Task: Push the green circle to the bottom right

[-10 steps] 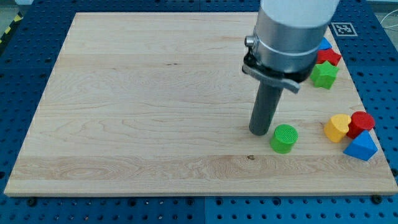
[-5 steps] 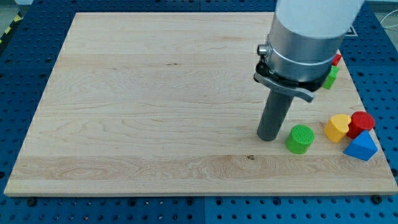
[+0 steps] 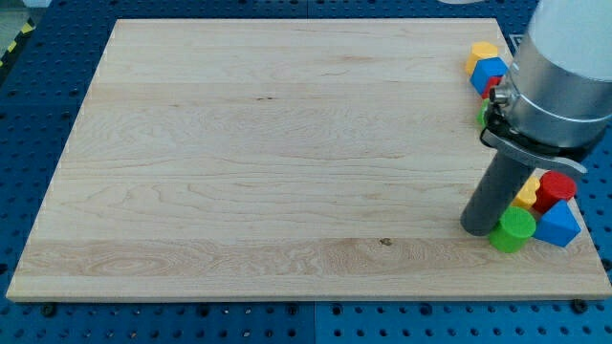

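The green circle [image 3: 513, 230] is a short green cylinder near the board's bottom right. It touches the blue triangular block [image 3: 560, 227] on its right. My tip [image 3: 476, 229] rests on the board just left of the green circle, touching it. The rod rises from there to the grey arm body [image 3: 559, 76] at the view's right.
A red block [image 3: 556, 186] and a yellow block [image 3: 526, 196], partly hidden by the rod, sit just above the blue triangular block. A yellow block [image 3: 483, 51] and a blue cube [image 3: 489, 73] lie at the top right. The board's right edge [image 3: 574, 172] is close.
My tip has moved right and slightly down, pushing the green circle right until it meets the blue triangular block. The arm now hides the red and green star blocks.
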`<act>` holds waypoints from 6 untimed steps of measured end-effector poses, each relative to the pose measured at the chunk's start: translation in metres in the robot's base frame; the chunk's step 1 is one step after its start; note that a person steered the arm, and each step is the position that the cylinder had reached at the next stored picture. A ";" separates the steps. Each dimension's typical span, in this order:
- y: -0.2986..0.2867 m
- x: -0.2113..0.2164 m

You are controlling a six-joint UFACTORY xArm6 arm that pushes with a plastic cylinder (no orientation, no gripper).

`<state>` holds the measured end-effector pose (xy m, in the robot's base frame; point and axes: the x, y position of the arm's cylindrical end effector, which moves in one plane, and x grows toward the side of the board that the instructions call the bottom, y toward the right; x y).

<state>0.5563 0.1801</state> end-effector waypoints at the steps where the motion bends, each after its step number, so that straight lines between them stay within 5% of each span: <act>1: 0.012 0.010; 6: 0.027 0.033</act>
